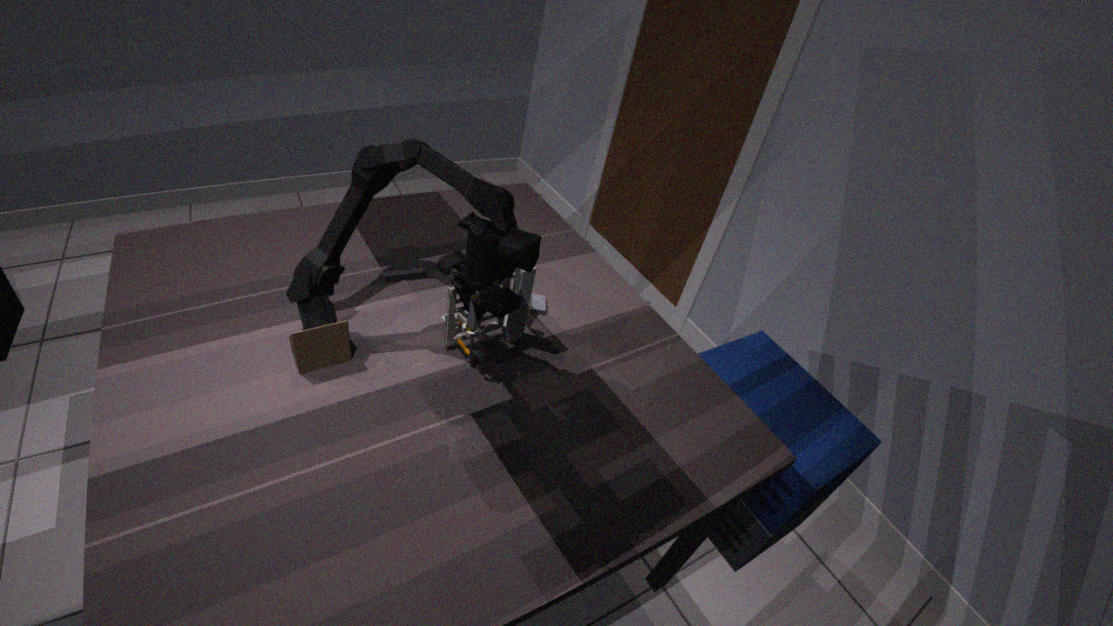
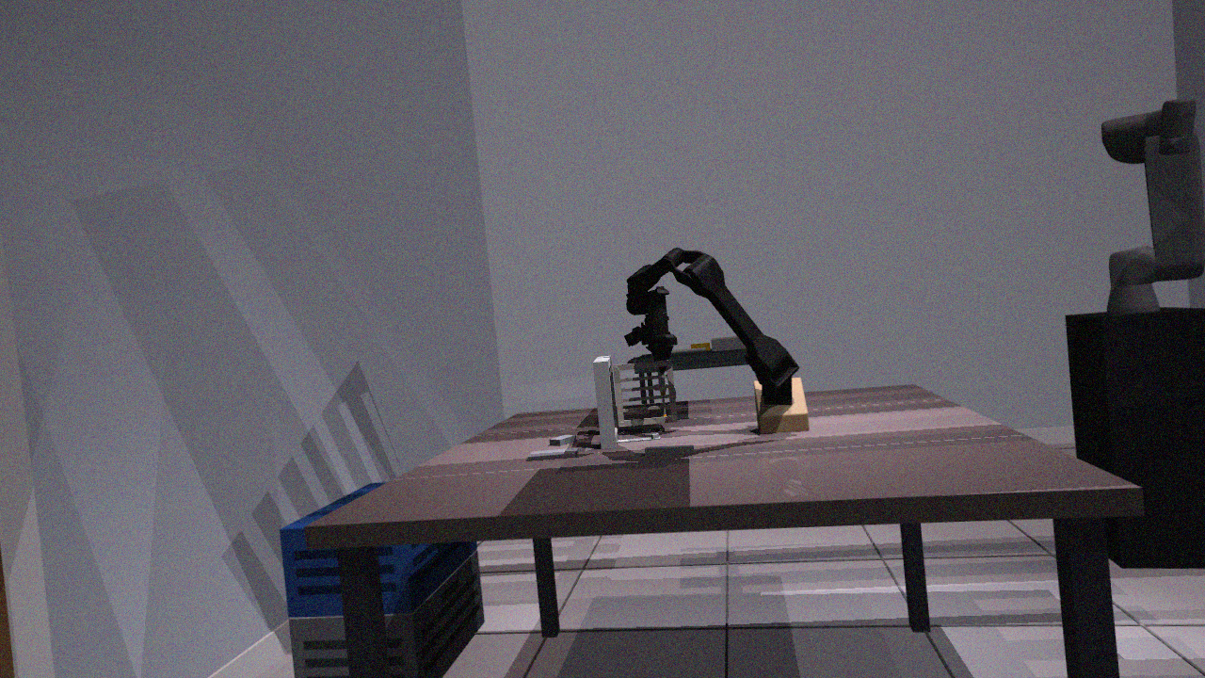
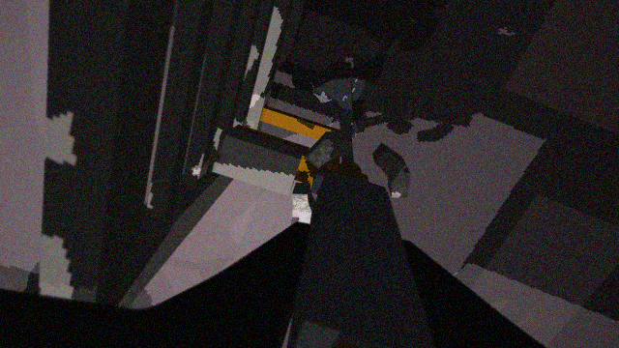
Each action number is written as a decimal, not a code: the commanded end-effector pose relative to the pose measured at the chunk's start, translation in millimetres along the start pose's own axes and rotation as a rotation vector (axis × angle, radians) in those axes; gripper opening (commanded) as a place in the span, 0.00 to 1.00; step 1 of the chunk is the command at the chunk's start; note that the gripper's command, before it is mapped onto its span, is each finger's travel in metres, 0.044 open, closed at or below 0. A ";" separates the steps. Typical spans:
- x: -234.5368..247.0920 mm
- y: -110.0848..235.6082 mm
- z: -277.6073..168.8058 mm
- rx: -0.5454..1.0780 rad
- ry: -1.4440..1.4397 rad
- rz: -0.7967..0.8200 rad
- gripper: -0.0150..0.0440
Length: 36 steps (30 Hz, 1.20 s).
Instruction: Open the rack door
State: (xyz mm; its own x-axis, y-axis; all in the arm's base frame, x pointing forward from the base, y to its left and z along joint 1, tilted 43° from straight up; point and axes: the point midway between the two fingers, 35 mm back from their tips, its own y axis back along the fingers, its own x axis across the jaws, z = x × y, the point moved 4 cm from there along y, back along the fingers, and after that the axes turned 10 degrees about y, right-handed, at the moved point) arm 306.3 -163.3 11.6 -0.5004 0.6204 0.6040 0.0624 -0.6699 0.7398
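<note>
The rack's pale frame post [image 2: 604, 404] [image 1: 529, 284] stands upright on the table. The slatted door [image 2: 618, 397] extends from beside it toward the arm; its exact angle is hard to tell. My gripper [image 3: 349, 245] points down at the door's free end, its fingers shut on the handle. Only a dark brown-orange part of the handle shows between the fingertips in the wrist view; the rest is hidden behind the dark gripper body. An orange bar [image 3: 296, 123] [image 1: 463, 347] lies low beside the fingers. Dim light hides how far the handle is turned.
A small pale block [image 1: 538, 304] [image 2: 561, 440] and a flat strip [image 2: 552, 454] lie beside the post. A dark flat bar [image 2: 669, 451] lies in front of the rack. The arm's tan base block [image 1: 320, 348] [image 2: 781, 414] stands nearby. A blue crate [image 1: 786, 412] is beyond the table edge.
</note>
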 end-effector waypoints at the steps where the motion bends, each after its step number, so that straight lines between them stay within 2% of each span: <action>1: 0.1 0.1 0.1 0.002 0.013 0.001 0.29; 2: 0.1 0.1 0.1 0.002 0.013 0.001 0.29; 12: 0.1 0.1 0.1 0.002 0.013 0.001 0.73; 13: 0.1 0.1 0.1 0.002 0.013 0.001 0.75; 36: -0.8 30.6 0.4 -0.005 0.004 -0.017 0.75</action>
State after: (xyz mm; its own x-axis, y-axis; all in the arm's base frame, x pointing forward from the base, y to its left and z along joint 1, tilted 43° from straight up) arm 308.7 -179.3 29.8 -0.5028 0.6263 0.5957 0.0533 -0.6654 0.7445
